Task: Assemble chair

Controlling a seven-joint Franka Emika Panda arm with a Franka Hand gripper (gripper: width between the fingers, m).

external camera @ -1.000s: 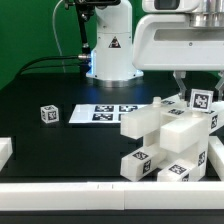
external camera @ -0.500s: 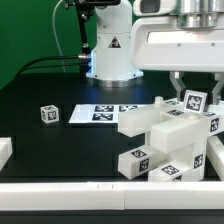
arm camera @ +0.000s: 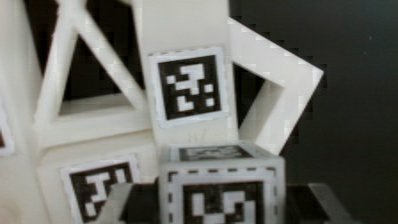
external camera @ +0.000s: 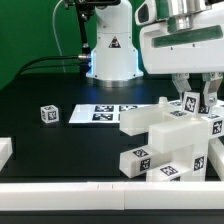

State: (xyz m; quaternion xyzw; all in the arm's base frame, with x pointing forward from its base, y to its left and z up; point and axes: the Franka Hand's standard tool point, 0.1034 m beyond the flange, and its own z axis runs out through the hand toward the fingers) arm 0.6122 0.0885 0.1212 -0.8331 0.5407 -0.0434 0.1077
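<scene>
The chair [external camera: 165,135] pile sits lower right of the exterior frame on the dark surface [external camera: 70,150], a separate tagged piece on top. The gripper [external camera: 195,93] hangs directly above it, jaws closed either side of that tag.

Wrist vertical, pincer [external camera: 194,98] down (fingers closed on a tagged piece)

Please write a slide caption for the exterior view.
Claw over stacked white chair parts; a tagged cube and the marker board lie nearby.
</scene>
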